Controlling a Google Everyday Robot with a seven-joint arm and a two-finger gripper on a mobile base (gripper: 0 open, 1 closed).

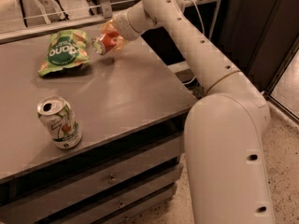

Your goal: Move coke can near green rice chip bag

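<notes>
Your robot's big white arm (205, 73) reaches from the lower right up and across to the far side of the grey worktop (126, 92), which sits over a stack of drawers (107, 178).

On the worktop, the green rice chip bag (63, 52) lies flat near the far left. A white-and-green can (60, 122) stands upright near the front left edge, well apart from the bag; it is no part of your job.

The coke can (104, 42) is just to the right of the bag, tipped on its side and lifted a little off the surface, with its shadow below it. The gripper (110, 38) is at the far end of the arm, and its fingers (113, 28) are opening around the can.

As I judge it, you have the pick-up and the carry done, since the can is close beside the bag. What is left is to finish letting go and draw the arm clear without nudging the bag.
</notes>
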